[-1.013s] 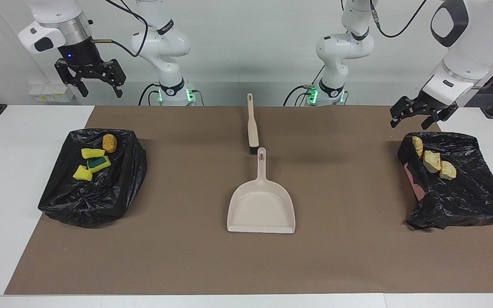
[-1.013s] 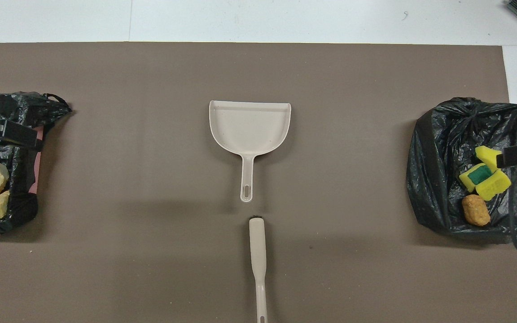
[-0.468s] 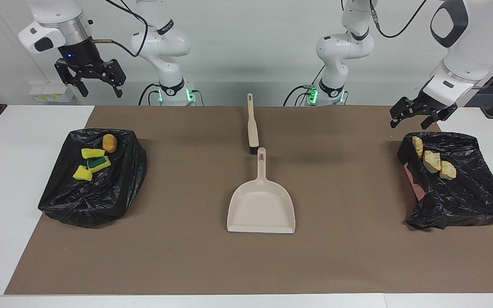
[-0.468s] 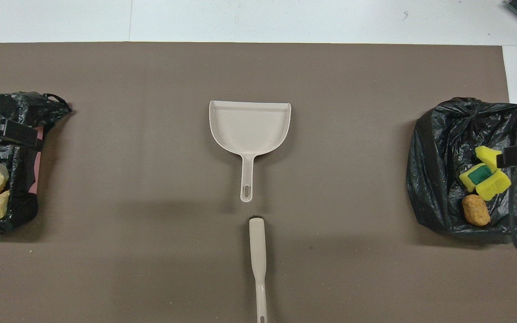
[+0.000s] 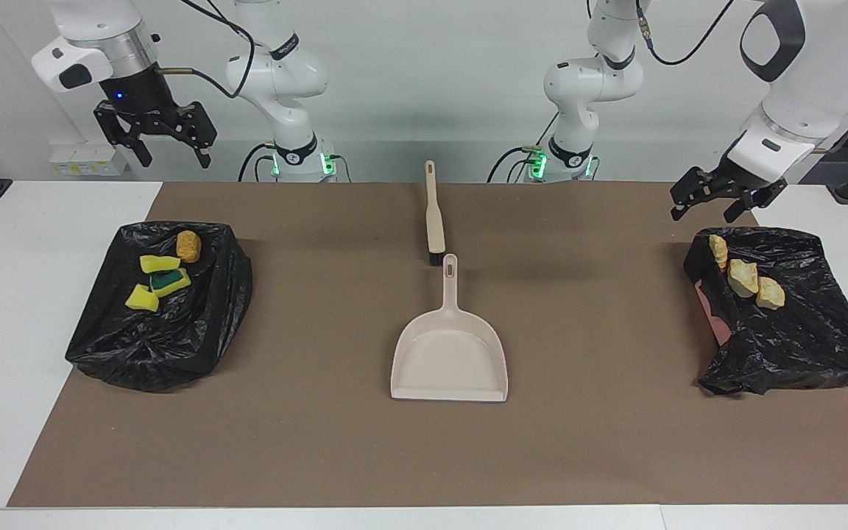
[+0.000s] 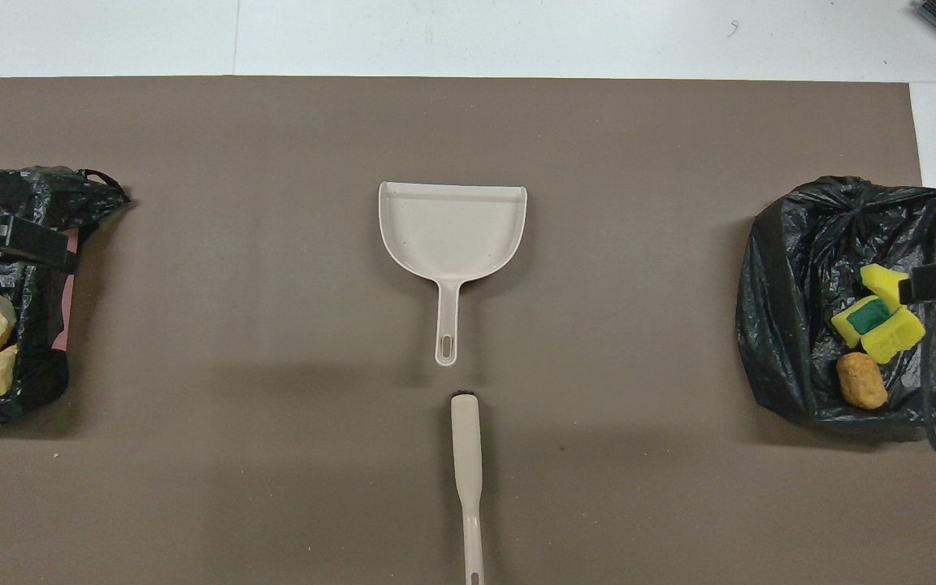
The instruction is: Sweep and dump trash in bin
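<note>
The trash lay in two groups, each on a crumpled black bag, at either end of the bench. On the bag (image 5: 159,324) at the right arm's end sat yellow sponge pieces (image 5: 143,298), one with a green face (image 5: 168,280), all touching or just beside one another, and a brown crusty lump (image 5: 188,246) a little nearer to the robots than they were. On the bag (image 5: 799,331) at the left arm's end, three pale yellow-orange, bread-like chunks (image 5: 743,277) lay in a slanting row, close together, near the bag's edge that faces the middle of the bench.

Since a second earlier almost nothing had changed. The trash, the bags, the dustpan and the brush all kept their places. The left gripper (image 5: 713,202) and the right gripper (image 5: 166,143) had hardly moved at all.

The right gripper hung high above the middle of the bench's depth at its own end, its jaws spread and holding nothing. The left gripper hung high by the mat-side edge of its bag, jaws spread too, and empty.

In the middle of the brown mat (image 5: 321,442), a beige dustpan (image 5: 450,361) lay flat with its handle toward the robots. A beige brush (image 5: 434,213) lay in line with it, nearer to the robots, its black bristles close to the tip of the dustpan's handle.
</note>
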Tool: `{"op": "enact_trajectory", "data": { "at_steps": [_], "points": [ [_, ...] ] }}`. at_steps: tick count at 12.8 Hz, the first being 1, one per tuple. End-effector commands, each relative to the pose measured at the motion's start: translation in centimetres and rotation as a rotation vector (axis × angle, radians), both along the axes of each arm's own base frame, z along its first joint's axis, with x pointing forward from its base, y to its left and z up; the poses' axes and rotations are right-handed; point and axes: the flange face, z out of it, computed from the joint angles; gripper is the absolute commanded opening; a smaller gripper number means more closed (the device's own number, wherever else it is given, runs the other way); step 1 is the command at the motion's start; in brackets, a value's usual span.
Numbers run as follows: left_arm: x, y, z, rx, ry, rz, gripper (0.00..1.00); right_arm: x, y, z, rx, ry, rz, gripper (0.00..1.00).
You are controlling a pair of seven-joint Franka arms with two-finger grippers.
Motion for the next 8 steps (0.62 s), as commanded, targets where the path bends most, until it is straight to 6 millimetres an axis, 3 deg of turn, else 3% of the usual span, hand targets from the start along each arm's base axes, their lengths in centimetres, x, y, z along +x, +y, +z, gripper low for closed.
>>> {"op": "enact_trajectory", "data": {
  "at_steps": [1, 8],
  "points": [
    [-0.9, 0.6, 0.1, 0.03, 0.048, 0.005, 1.0, -0.8, -0.2, 0.0, 0.01, 0.007, 0.017, 1.0],
    [-0.9, 0.3, 1.4, 0.049, 0.026, -0.004, 1.0, -0.7, -0.2, 0.0, 0.01, 0.006, 0.017, 1.0]
  ]
}}
